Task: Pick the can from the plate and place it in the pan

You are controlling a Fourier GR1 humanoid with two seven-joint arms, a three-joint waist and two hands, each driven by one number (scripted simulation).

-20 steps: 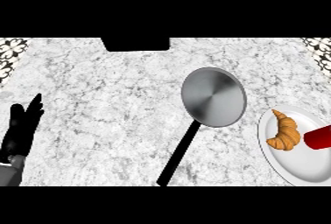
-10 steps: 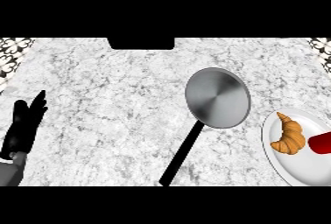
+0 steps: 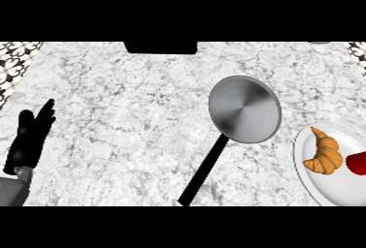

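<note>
A red can [image 3: 357, 162] lies on the white plate [image 3: 336, 186] at the right edge, half cut off by the picture's border. Beside it on the plate rests a brown croissant [image 3: 323, 152]. The steel pan [image 3: 244, 109] sits left of the plate, its black handle [image 3: 204, 169] running down toward the lower edge; nothing is in the pan. My left hand [image 3: 30, 138] rests open at the far left, fingers pointing up, far from the can. My right hand does not show.
The marble counter [image 3: 129, 121] spreads between my left hand and the pan. A dark rectangular object [image 3: 160, 47] sits at the far edge. Patterned tiles [image 3: 16, 58] show at the upper left corner.
The whole view has slid rightward, so the pan, plate and can sit further right and the can is more cut off. My left hand keeps its open pose.
</note>
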